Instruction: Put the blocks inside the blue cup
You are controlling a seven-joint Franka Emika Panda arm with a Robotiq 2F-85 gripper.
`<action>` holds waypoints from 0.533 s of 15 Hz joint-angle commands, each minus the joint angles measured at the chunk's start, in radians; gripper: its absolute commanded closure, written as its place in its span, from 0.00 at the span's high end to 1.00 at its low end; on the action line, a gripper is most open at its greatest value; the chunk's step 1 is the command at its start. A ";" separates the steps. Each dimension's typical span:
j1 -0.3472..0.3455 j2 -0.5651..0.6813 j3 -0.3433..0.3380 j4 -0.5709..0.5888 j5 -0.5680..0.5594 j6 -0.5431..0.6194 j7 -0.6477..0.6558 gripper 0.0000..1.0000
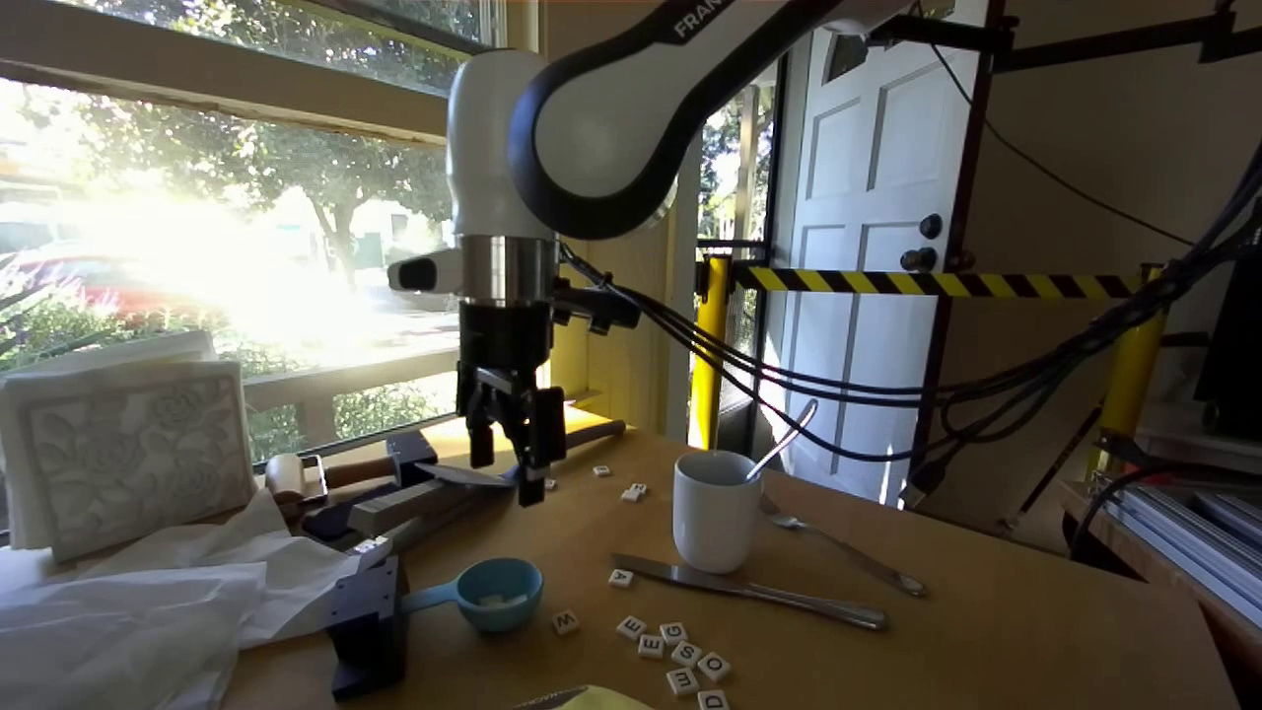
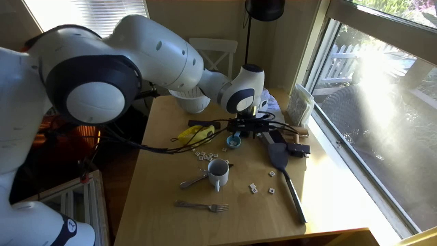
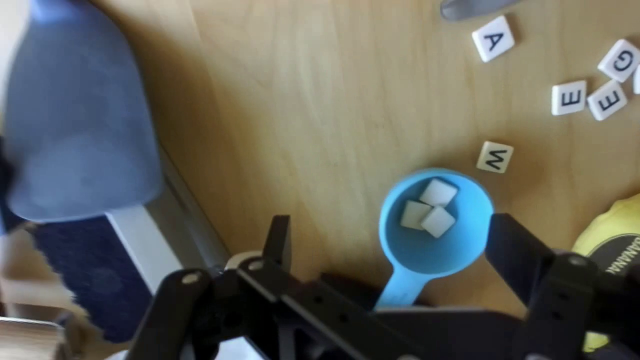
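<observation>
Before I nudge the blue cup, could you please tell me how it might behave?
The blue cup looks thin-walled, so probably light. Its handle juts to one side, so it may swivel. The tiles inside have spare room, so may slide.

You're in a homelike setting

In an exterior view, you have a white chair point(image 2: 213, 43) and black lamp point(image 2: 265, 10) at the far end and a picket fence point(image 2: 343, 60) outside the right-hand window point(image 2: 372, 147). In an exterior view, a panelled door point(image 1: 853, 227) stands far right, a lab-like striped barrier point(image 1: 946, 285) before it.
</observation>
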 commanded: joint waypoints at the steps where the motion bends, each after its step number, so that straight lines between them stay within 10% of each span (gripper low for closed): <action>1: 0.002 -0.129 -0.059 -0.084 -0.017 -0.049 0.169 1.00; 8: -0.012 -0.389 -0.119 -0.321 -0.005 -0.142 0.488 1.00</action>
